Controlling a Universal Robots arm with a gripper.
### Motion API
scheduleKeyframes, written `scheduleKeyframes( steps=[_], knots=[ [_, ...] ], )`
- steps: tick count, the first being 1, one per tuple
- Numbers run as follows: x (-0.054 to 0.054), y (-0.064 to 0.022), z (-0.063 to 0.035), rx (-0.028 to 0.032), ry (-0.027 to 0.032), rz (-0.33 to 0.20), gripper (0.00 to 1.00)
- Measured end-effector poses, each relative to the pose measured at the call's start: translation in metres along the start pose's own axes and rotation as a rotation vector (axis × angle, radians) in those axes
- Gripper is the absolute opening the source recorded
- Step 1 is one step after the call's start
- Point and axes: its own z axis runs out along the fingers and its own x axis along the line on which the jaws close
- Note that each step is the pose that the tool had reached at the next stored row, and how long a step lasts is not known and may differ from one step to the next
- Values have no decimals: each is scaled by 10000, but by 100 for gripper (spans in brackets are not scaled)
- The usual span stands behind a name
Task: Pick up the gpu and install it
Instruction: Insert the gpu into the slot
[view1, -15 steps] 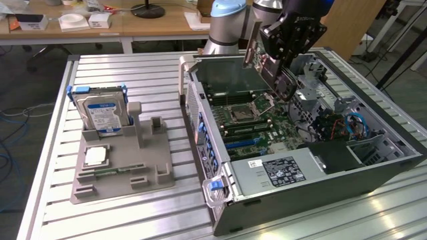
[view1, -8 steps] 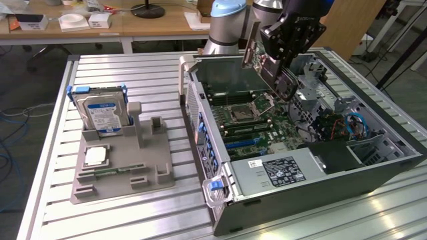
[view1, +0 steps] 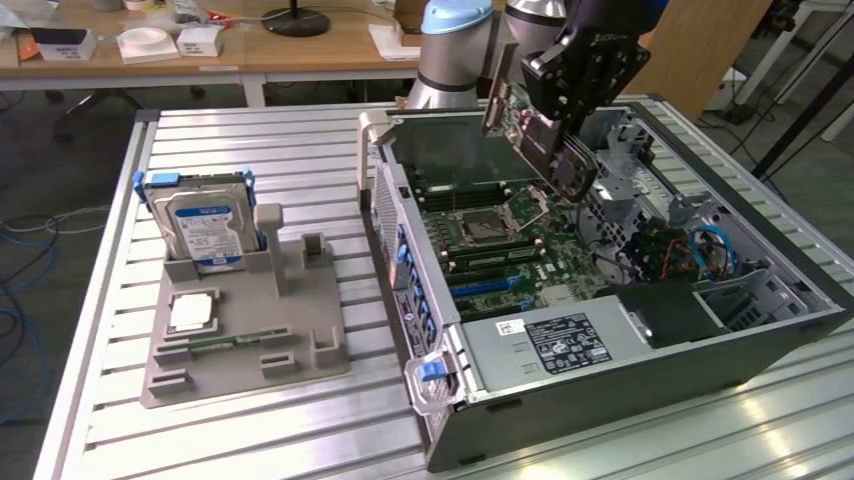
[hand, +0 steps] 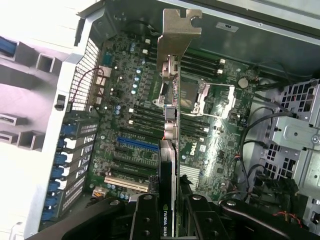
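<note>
Gpu (view1: 541, 150), judged stiff, light and fragile, and best gripped by its flat faces, hung over the motherboard (hand: 125, 120) of the open computer case (view1: 627, 395) with your fingers (hand: 145, 220) clamped on it, while the CPU socket (hand: 192, 92), RAM slots (hand: 200, 62) and cables (view1: 714, 248) crowded the way below.

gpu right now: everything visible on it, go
The gpu is a thin green card, seen edge-on in the wrist view, with a bent silver metal bracket at its far end and a black cooler face carrying an NVIDIA label. The gripper clamps it from both flat sides. It hangs tilted over the open computer case, above the motherboard, not seated in any slot.
</note>
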Motion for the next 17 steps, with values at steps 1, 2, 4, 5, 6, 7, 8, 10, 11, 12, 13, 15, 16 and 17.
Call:
scheduleKeyframes(
  steps=[1,2,4,5,6,7,8,10,11,12,13,15,16,17],
  knots=[
    [0,0,0,-1,2,-43,26],
    [0,0,0,-1,3,-86,26],
    [0,0,0,-3,7,-171,26],
    [0,0,0,-4,8,-213,26],
    [0,0,0,-5,10,-257,26],
    [0,0,0,-6,12,-303,26],
    [0,0,0,-7,14,-347,26],
    [0,0,0,-9,18,-438,26],
    [0,0,0,-9,19,-485,26],
    [0,0,0,-10,22,-533,26],
    [0,0,0,-11,24,-585,26],
    [0,0,0,-13,28,-692,26],
    [0,0,0,-14,30,-743,26],
    [0,0,0,-15,32,-793,26]
  ],
)
